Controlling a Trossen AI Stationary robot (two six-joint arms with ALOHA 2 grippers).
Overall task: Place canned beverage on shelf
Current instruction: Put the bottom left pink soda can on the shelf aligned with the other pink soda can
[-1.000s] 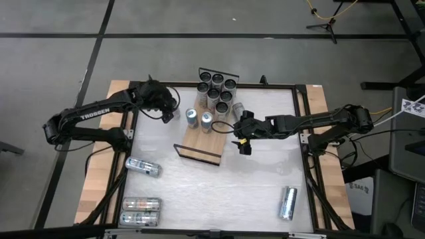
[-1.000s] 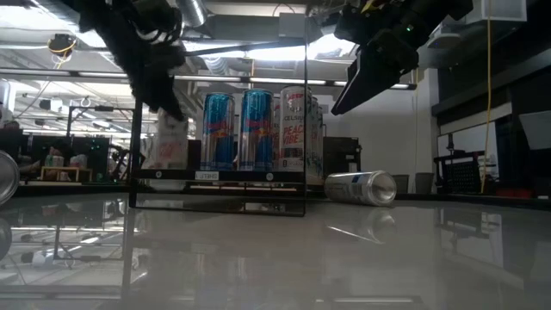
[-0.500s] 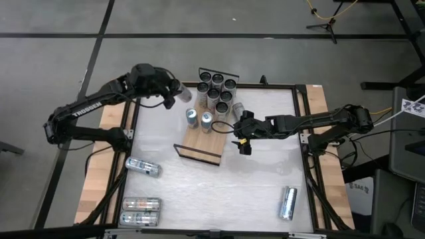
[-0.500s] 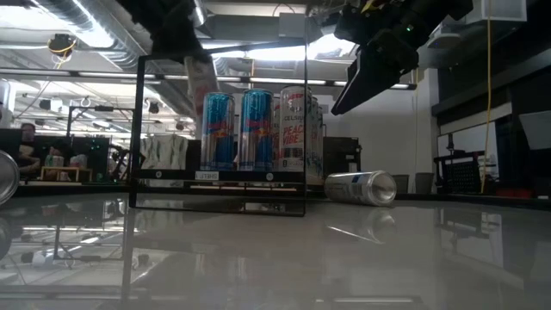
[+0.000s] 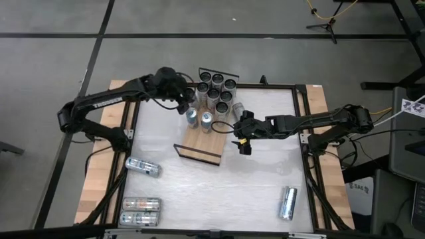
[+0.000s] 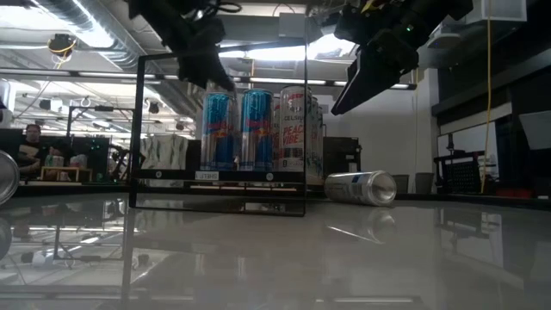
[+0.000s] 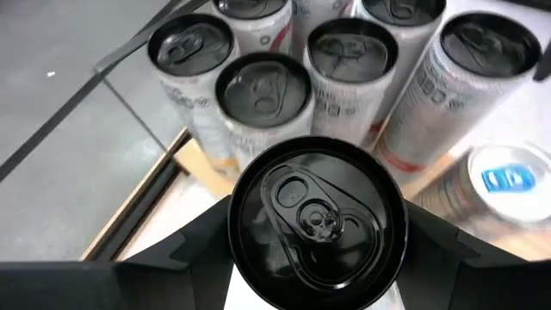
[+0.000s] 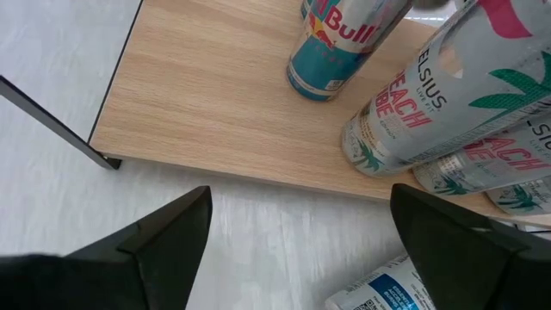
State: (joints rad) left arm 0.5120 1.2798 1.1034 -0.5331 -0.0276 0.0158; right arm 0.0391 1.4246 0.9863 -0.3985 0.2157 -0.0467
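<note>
Two Red Bull cans (image 6: 234,129) beside Celsius "Peach Vibe" can (image 6: 295,127) on shelf (image 8: 215,112).

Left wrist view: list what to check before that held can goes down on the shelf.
1. Grip: left pincer is closed on the black-topped can, which sits upright between its fingers. Ok.
2. Free space: the shelf has bare wood on its near half. Ok.
3. Spot directly under the held can: hidden by the can itself. Cannot tell.
4. Neighbours: the cluster of standing cans and the two blue cans are close by, all upright. Ok, but tight.
5. Right pincer: open, empty, beside the shelf's edge, apart from the left arm. Ok.
</note>
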